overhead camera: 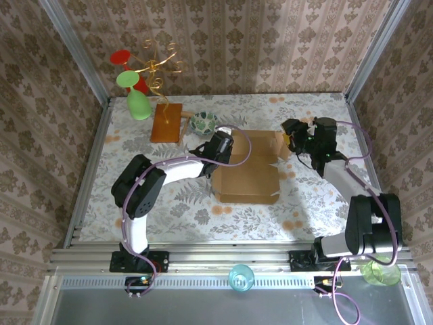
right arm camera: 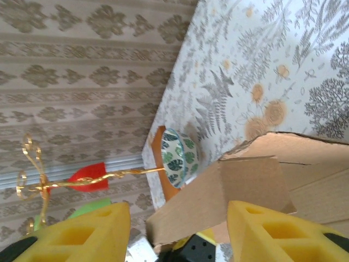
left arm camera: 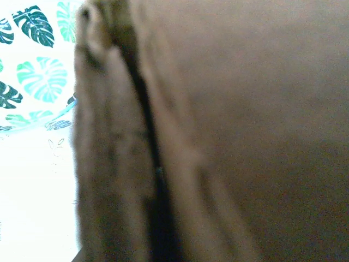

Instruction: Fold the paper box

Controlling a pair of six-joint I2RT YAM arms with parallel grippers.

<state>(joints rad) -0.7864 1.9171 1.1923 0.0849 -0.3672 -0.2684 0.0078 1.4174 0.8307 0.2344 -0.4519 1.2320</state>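
Observation:
The paper box (overhead camera: 247, 177), plain brown cardboard, lies in the middle of the table with its flaps partly raised. My left gripper (overhead camera: 215, 147) is at the box's back left corner. In the left wrist view blurred cardboard (left arm camera: 229, 109) hides its fingers, and it appears shut on the box's left wall. My right gripper (overhead camera: 295, 139) is at the back right corner. Its yellow foam fingers (right arm camera: 82, 234) stand open on either side of a raised flap (right arm camera: 240, 191), apart from it on both sides.
A leaf-patterned bowl (overhead camera: 203, 122) (right arm camera: 179, 157) sits just behind the box's left corner, beside an orange wooden board (overhead camera: 166, 122). A gold wire stand (overhead camera: 154, 64) with red and green pieces is at the back left. Two cups (overhead camera: 241, 277) (overhead camera: 381, 273) stand on the near rail.

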